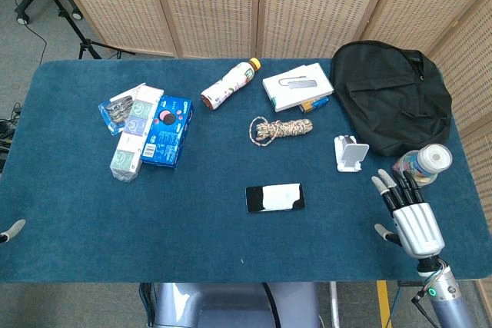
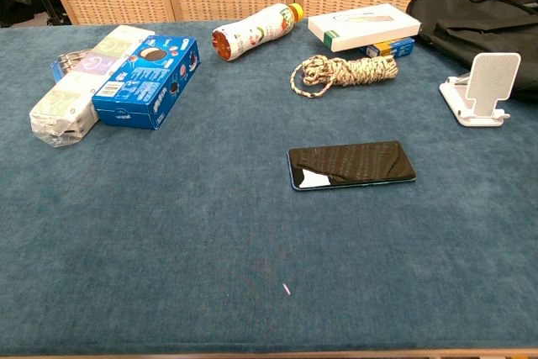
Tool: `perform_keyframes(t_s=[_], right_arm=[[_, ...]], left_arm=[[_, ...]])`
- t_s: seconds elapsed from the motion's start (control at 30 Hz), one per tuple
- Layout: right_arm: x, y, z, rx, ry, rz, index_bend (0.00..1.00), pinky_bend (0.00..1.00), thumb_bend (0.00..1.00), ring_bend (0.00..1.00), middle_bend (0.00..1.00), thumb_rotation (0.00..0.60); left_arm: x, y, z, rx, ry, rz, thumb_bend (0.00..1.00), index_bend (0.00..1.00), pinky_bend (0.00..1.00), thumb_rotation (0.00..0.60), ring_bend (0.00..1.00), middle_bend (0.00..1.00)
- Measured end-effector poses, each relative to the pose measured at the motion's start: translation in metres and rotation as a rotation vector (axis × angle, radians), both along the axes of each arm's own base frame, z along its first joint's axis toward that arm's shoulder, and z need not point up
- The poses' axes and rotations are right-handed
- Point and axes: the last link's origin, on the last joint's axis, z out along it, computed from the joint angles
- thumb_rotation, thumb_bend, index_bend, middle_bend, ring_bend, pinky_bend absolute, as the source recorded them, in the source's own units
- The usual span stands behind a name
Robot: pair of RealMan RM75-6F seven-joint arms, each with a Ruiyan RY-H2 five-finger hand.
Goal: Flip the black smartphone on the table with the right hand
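Note:
The black smartphone [image 1: 274,197] lies flat near the middle of the blue table, its glossy face reflecting light. In the chest view the phone [image 2: 351,164] is the nearest object, long side left to right. My right hand [image 1: 407,214] hovers over the table's front right corner, to the right of the phone and apart from it, fingers spread and holding nothing. Only a grey tip of my left hand [image 1: 11,230] pokes in at the left edge of the head view. Neither hand shows in the chest view.
A white phone stand [image 1: 350,152] and a lidded jar [image 1: 423,164] sit close to the right hand. Behind are a black bag [image 1: 396,94], a rope coil [image 2: 343,73], a white box [image 2: 363,26], a bottle [image 2: 256,29] and blue and pale boxes [image 2: 143,80] at left.

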Motion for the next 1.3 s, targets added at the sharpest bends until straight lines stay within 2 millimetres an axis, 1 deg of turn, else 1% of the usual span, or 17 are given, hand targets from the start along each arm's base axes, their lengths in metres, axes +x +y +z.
perform_keyframes(t_s=[0.17, 0.3, 0.4, 0.57, 0.67, 0.7, 0.77, 0.87, 1.03, 1.13, 1.3], right_arm=[[0.001, 0.000, -0.003, 0.020, -0.032, 0.023, 0.00, 0.00, 0.00, 0.00, 0.00, 0.600], [0.006, -0.006, -0.012, 0.059, -0.049, 0.052, 0.00, 0.00, 0.00, 0.00, 0.00, 0.600], [0.015, -0.016, -0.023, 0.106, -0.045, 0.074, 0.01, 0.00, 0.00, 0.00, 0.00, 0.600], [0.041, -0.037, -0.051, 0.199, -0.018, 0.111, 0.11, 0.00, 0.01, 0.00, 0.00, 0.600], [0.061, -0.049, -0.071, 0.243, 0.003, 0.133, 0.14, 0.00, 0.05, 0.00, 0.00, 0.600], [0.067, -0.052, -0.077, 0.253, 0.008, 0.139, 0.15, 0.00, 0.08, 0.00, 0.00, 0.600], [0.079, -0.057, -0.089, 0.266, 0.021, 0.155, 0.16, 0.00, 0.13, 0.00, 0.00, 0.600], [0.092, -0.059, -0.104, 0.282, 0.033, 0.170, 0.16, 0.00, 0.21, 0.00, 0.00, 0.600], [0.102, -0.060, -0.126, 0.304, 0.048, 0.169, 0.16, 0.00, 0.37, 0.00, 0.00, 0.600], [0.102, -0.060, -0.135, 0.311, 0.062, 0.162, 0.16, 0.00, 0.40, 0.00, 0.00, 0.600], [0.103, -0.062, -0.145, 0.313, 0.083, 0.150, 0.16, 0.00, 0.41, 0.00, 0.00, 0.600]], left_arm=[[0.001, -0.002, -0.003, -0.003, 0.010, 0.001, 0.00, 0.00, 0.00, 0.600, 0.00, 0.00], [0.001, -0.002, -0.006, -0.008, 0.013, 0.003, 0.00, 0.00, 0.00, 0.600, 0.00, 0.00], [0.001, 0.000, -0.008, -0.016, 0.021, 0.003, 0.00, 0.00, 0.00, 0.600, 0.00, 0.00], [0.001, 0.003, -0.007, -0.012, 0.018, 0.011, 0.00, 0.00, 0.00, 0.600, 0.00, 0.00], [0.000, 0.004, -0.006, -0.009, 0.013, 0.016, 0.00, 0.00, 0.00, 0.600, 0.00, 0.00], [0.000, 0.004, -0.006, -0.010, 0.012, 0.018, 0.00, 0.00, 0.00, 0.600, 0.00, 0.00], [-0.001, 0.005, -0.005, -0.012, 0.010, 0.021, 0.00, 0.00, 0.00, 0.600, 0.00, 0.00], [-0.002, 0.006, -0.005, -0.017, 0.006, 0.027, 0.00, 0.00, 0.00, 0.600, 0.00, 0.00], [-0.003, 0.007, -0.002, -0.014, -0.002, 0.023, 0.00, 0.00, 0.00, 0.600, 0.00, 0.00], [-0.002, 0.006, -0.002, -0.016, -0.005, 0.020, 0.00, 0.00, 0.00, 0.600, 0.00, 0.00], [-0.002, 0.006, -0.001, -0.017, -0.006, 0.019, 0.00, 0.00, 0.00, 0.600, 0.00, 0.00]])
